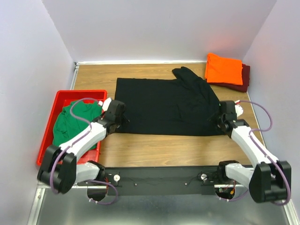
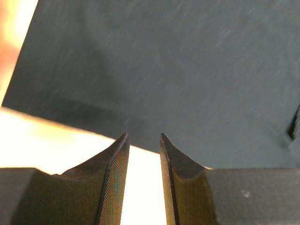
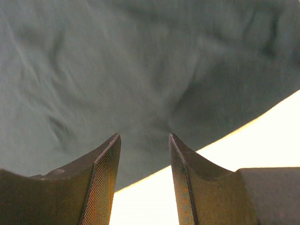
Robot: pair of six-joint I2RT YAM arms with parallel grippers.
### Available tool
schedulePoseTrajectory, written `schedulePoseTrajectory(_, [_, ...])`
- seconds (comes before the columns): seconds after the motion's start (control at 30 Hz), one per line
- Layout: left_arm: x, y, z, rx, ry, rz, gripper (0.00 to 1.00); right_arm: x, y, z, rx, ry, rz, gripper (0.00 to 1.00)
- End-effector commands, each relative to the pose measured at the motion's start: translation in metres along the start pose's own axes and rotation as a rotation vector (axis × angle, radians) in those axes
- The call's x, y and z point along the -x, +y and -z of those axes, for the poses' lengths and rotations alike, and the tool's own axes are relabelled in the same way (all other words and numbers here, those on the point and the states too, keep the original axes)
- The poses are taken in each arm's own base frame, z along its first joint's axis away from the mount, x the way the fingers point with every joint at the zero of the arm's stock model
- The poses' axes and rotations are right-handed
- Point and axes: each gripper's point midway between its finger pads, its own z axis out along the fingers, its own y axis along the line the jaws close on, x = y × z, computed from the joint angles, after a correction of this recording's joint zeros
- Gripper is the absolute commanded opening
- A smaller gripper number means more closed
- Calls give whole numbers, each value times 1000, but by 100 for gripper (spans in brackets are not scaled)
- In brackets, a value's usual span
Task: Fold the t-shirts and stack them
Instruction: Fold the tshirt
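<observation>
Black cloth t-shirt [image 1: 164,108] lies spread flat mid-counter, long axis left-right, so its near hem runs straight across between the two arms. That hem is what the next move depends on. Left tool [image 1: 123,120] sits at the near-left corner and right tool [image 1: 220,122] at the near-right corner, with most of the shirt lying ahead of both, away from the bases. Each arm is nearest its own corner, so no crossing is needed. Left wrist view: left tool [image 2: 143,138] is parted by a narrow gap and holds nothing; the hem is just behind the tips, with bare wooden counter [image 1: 159,150] showing between the fingers. Right wrist view: right tool [image 3: 143,138] is parted a bit wider and also empty; the hem runs diagonally across the gap, so the tips are already over cloth. My read: both pinch the hem, then carry it forward to the far edge for a fold across the short axis. The left tool probably needs lowering first, or it closes on nothing. One sleeve [image 1: 190,77] is bunched at the far right and may leave a lump in the fold. Folded bright orange t-shirt [image 1: 224,69] sits on a dark maroon t-shirt [image 1: 244,78] in the far right corner, just beside that sleeve, so watch the right arm's sweep. Rigid red plastic tray [image 1: 49,126] with a crumpled green t-shirt [image 1: 75,122] is close on the left arm's outer side, not in the fold path.
</observation>
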Motion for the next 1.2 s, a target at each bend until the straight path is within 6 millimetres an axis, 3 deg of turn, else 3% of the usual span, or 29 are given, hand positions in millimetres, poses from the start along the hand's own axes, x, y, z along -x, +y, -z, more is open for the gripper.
schedulePoseTrajectory(0.0, [28, -22, -15, 8, -73, -31, 40, 36, -11, -12, -154, -122, 3, 54])
schedulePoseTrajectory(0.2, [17, -16, -48, 44, -6, -63, 40, 38, -16, -42, -233, -104, 12, 54])
schedulePoseTrajectory(0.33, [4, -2, -60, 79, 51, -69, 40, 23, -38, -63, -287, -50, -7, 54])
schedulePoseTrajectory(0.47, [-7, 7, -63, 100, 84, -72, 40, 1, -55, -66, -302, 18, -33, 55])
schedulePoseTrajectory(0.53, [-15, 18, -62, 124, 106, -69, 40, -1, -64, -62, -301, 28, -73, 55])
schedulePoseTrajectory(0.57, [-17, 20, -61, 125, 110, -68, 40, -12, -74, -60, -314, 53, -79, 56])
schedulePoseTrajectory(0.7, [-32, 34, -55, 137, 150, -59, 40, -29, -79, -50, -260, 101, -110, 56])
schedulePoseTrajectory(0.97, [-33, 29, -29, 89, 155, -38, 40, -47, -69, -33, -158, 178, -146, 57])
schedulePoseTrajectory(1.17, [-40, 40, -10, 99, 170, -21, 40, -62, -74, -28, -179, 254, -141, 57])
